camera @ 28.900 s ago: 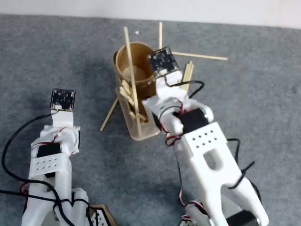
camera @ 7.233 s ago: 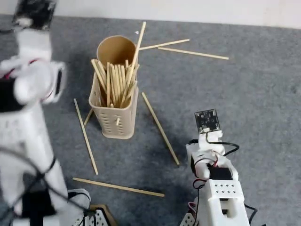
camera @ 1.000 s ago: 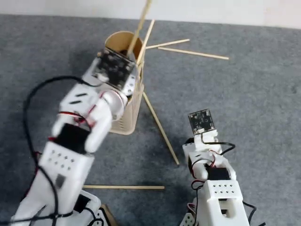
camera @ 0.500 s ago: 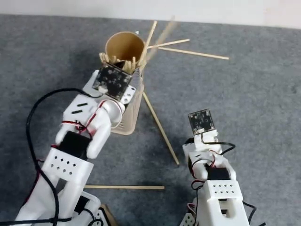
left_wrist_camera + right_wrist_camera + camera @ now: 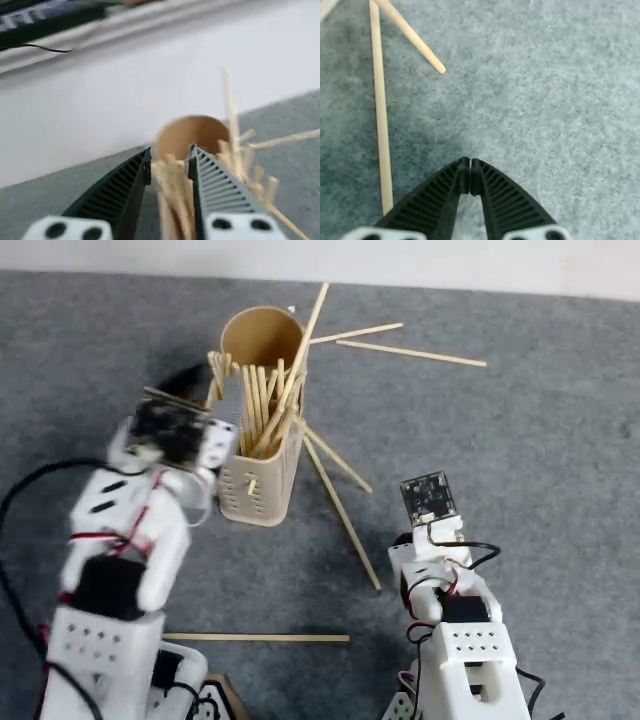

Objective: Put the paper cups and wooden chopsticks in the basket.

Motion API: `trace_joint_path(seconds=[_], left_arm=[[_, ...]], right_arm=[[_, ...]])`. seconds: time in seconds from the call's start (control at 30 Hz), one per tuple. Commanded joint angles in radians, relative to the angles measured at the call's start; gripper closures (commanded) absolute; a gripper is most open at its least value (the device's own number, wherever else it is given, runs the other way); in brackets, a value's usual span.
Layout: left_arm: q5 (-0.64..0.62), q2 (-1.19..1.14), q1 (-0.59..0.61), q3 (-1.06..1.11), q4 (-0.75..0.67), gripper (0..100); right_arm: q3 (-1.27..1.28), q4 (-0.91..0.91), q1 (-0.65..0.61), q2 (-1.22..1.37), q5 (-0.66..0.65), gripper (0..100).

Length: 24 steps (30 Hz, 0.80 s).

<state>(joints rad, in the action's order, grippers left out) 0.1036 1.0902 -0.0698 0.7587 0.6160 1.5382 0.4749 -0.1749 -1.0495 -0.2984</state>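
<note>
A beige basket stands on the grey carpet, with several wooden chopsticks upright in it and a brown paper cup at its far end. My left arm is just left of the basket. My left gripper is open, and the paper cup and chopstick tops show beyond the gap. My right gripper is shut on nothing, low over the carpet beside a loose chopstick. The right arm sits right of the basket.
Loose chopsticks lie on the carpet: one near the front, one slanting right of the basket, two beyond it. Another leans out of the basket's right side. A white wall edge borders the far side.
My left arm has drawn back from over the basket towards the left. The chopstick it held upright has fallen and now leans out of the basket. The right arm has moved down and away from the basket.
</note>
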Motion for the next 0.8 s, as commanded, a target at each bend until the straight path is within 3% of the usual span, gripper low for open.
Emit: trace_joint_path(seconds=[0.0, 0.07, 0.17, 0.27, 0.37, 0.5, 0.67, 0.77], left_arm=[[-0.141, 0.047, 0.120, -0.114, 0.043, 85], [-0.212, 0.050, 0.220, -0.173, 0.106, 85], [-0.242, -0.016, 0.337, -0.237, 0.334, 85], [-0.241, -0.130, 0.378, -0.255, 0.566, 85], [-0.236, -0.225, 0.378, -0.205, 0.658, 85], [-0.153, -0.306, 0.383, -0.054, 0.594, 85], [-0.163, -0.329, 0.456, 0.165, 0.348, 85], [-0.163, -0.332, 0.513, 0.277, 0.195, 85]], right_arm=[[-0.002, -0.015, 0.004, -0.013, -0.009, 97.3], [-0.012, -0.010, 0.005, -0.010, -0.011, 97.3], [-0.042, 0.122, 0.036, -0.010, -0.008, 97.3], [-0.185, 0.228, 0.036, 0.007, -0.002, 97.2], [-0.320, 0.311, -0.021, 0.058, 0.043, 96.8], [-0.479, 0.407, -0.170, 0.122, 0.043, 96.7], [-0.539, 0.513, -0.380, 0.125, 0.043, 96.6], [-0.487, 0.441, -0.460, 0.094, 0.014, 91.9]])
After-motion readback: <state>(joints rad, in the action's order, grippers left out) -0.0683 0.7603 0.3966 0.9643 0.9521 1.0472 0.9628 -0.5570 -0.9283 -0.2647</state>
